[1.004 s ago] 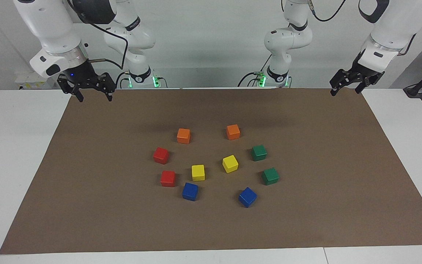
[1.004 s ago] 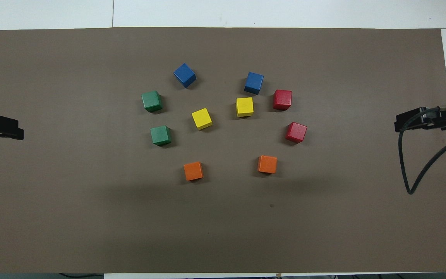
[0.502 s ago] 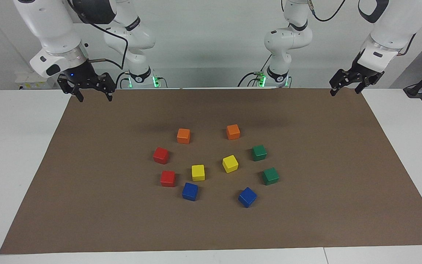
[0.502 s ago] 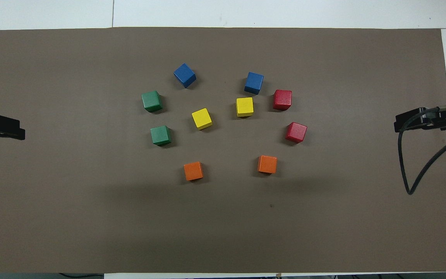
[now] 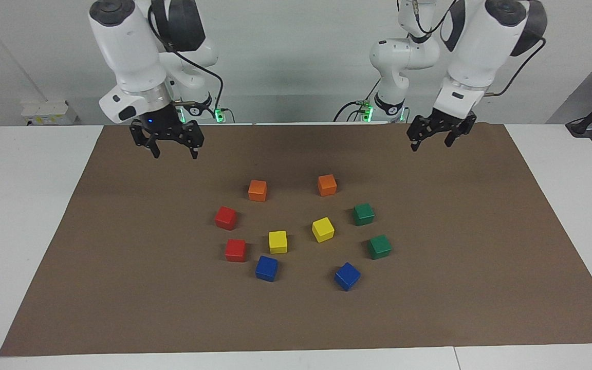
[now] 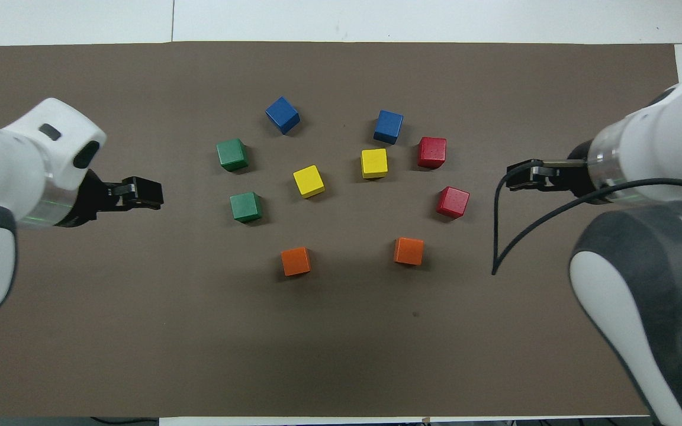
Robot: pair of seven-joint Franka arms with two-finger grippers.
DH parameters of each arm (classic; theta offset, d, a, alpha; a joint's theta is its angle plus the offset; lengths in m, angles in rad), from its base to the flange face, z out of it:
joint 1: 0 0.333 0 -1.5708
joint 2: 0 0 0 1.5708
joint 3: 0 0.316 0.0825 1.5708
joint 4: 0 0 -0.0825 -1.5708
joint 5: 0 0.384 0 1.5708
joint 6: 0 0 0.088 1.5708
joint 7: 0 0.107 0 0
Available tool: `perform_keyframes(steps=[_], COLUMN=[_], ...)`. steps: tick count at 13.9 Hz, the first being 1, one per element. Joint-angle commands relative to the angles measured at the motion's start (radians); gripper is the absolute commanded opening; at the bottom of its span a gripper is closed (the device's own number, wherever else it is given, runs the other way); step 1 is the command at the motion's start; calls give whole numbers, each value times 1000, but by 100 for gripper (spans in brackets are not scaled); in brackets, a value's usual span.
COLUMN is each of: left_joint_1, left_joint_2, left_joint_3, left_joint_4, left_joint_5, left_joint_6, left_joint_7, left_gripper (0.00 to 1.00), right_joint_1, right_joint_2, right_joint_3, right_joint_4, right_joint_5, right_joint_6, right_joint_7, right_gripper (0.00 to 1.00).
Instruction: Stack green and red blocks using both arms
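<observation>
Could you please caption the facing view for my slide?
Open left gripper and right gripper hang over the mat; no blocks stacked.

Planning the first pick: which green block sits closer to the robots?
The green block beside the orange block. The other green block lies farther from the robots, near a blue block.

Four small matte cubes, all flat on the brown mat [image 5: 121,288], none stacked; two dark green blocks [image 5: 364,214] [image 5: 380,247] sit near each other twd the left arm's end, well apart from the reds. Two bright red blocks [image 5: 225,218] [image 5: 235,250] sit likewise twd the right arm's end; each pair has one cube nearer the robots.
</observation>
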Motion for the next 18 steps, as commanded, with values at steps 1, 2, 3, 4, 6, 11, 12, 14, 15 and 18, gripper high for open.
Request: perform_keyframes(steps=[1,2,3,4,6,11,12,14,15,18], left_joint_1=[-64,-104,-129,-137,-141,-172,-175,-194,-186,-192], left_joint_2=[28,64,101,120,146,276,310,388,393,431], left_joint_3=[15,17,17,17,17,18,20,20,21,20], left_joint_4=[-96,-105,-122,-142,-167,-164,-158,-150,-148,-136], left_joint_5=[-11,-9,-9,-9,-9,3,14,64,77,112], left_joint_6=[113,147,202,253,320,434,460,524,526,546], left_joint_7=[-53,-108,-156,-166,-166,-169,-170,-170,-157,-156], left_gripper=[100,100,100,100,100,100,100,100,100,100], right_joint_1=[47,58,60,58,61,58,58,58,58,52], right_joint_2=[78,110,145,176,231,242,241,245,244,232], right_joint_3=[0,0,0,0,0,0,0,0,0,0], right_joint_4=[-16,-16,-16,-16,-17,-94,-123,-172,-187,-246], right_joint_5=[10,8,8,8,6,6,6,6,6,6], right_joint_6=[84,123,172,209,259,336,376,453,468,517], right_joint_7=[76,107,119,121,147,170,168,168,165,159], right_gripper=[95,95,95,95,94,94,94,95,95,95])
